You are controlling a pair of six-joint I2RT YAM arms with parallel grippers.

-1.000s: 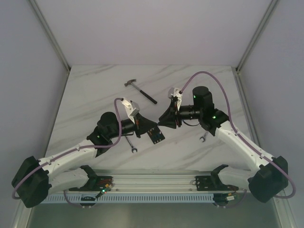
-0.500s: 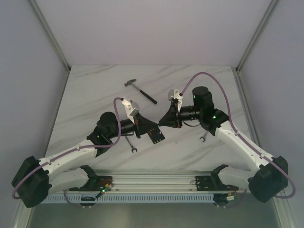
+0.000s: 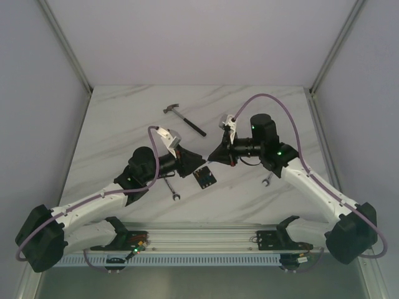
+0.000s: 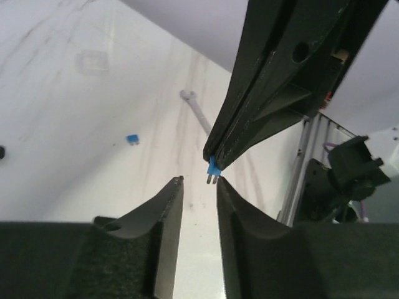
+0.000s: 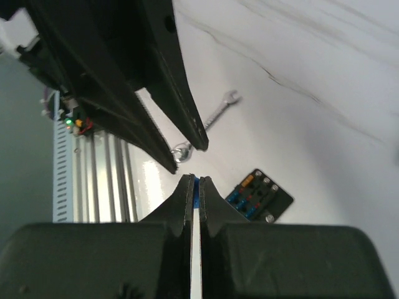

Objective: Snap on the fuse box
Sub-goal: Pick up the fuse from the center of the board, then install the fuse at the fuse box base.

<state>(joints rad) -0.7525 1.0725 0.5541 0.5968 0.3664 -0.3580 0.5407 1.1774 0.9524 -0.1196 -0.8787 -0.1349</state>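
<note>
Near the middle of the marble table [image 3: 124, 124], we see the black fuse box [image 3: 204, 177] lying flat and face up, just beside the two gripper tips. Our right gripper [image 5: 194, 179] is closed on a small blue fuse [image 4: 213, 168], its prongs sticking out. Our left gripper [image 4: 199, 182] faces it, fingers slightly apart, holding nothing. A wrench [image 5: 219, 111] lies near the fuse box; a hammer [image 3: 184, 118] lies farther back.
</note>
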